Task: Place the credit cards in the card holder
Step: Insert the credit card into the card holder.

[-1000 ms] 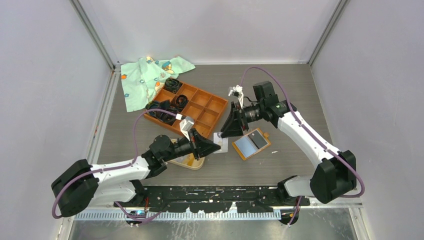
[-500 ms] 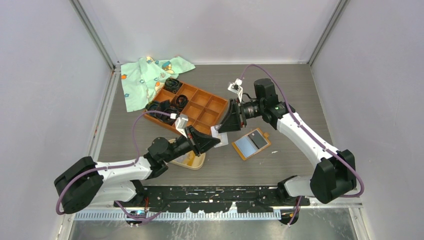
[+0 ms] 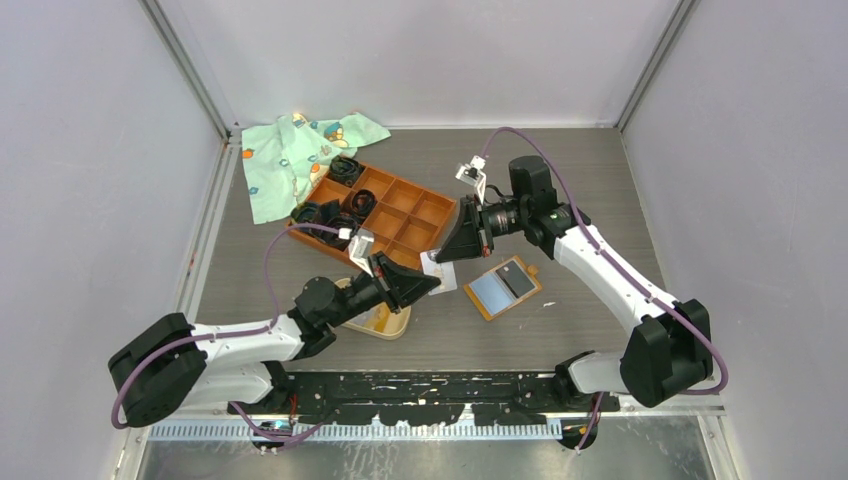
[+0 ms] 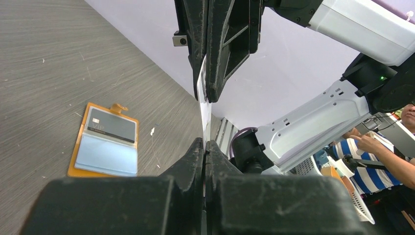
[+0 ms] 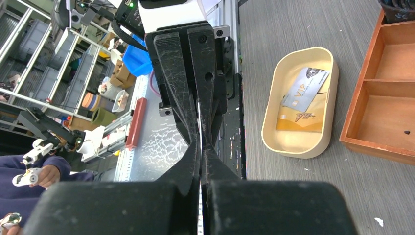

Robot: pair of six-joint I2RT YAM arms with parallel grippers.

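While the left end effector (image 4: 204, 147) and right end effector (image 5: 200, 149) both pinch shut on one pale credit card (image 3: 438, 268) in mid-air, likely a handover to regrip, card holder (image 5: 267, 122) sits below-right, one card (image 5: 306, 88) already inside

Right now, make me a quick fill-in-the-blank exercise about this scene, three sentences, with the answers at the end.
1. The left gripper and right gripper have their jaws shut on one pale ____.
2. The beige tray shows ____ cards lying in it.
3. A dark card lies in the open orange ____.
Missing words: card; two; wallet.
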